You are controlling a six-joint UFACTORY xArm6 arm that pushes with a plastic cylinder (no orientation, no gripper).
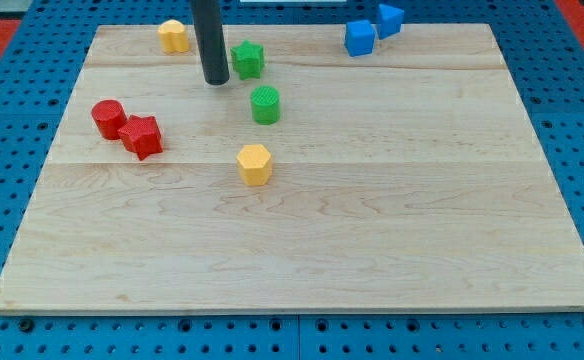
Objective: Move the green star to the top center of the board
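The green star (pixel 248 59) lies on the wooden board (pixel 392 200) near the view's top, left of centre. My tip (pixel 215 81) rests on the board just left of the star and slightly below it, a small gap between them. A green cylinder (pixel 265 104) stands just below the star.
A yellow block (pixel 173 36) sits at the top left of the tip. A red cylinder (pixel 108 118) and a red star (pixel 141 136) lie at the left. A yellow hexagonal block (pixel 255 164) is below the green cylinder. Two blue blocks (pixel 360 38) (pixel 390 19) sit at the top right.
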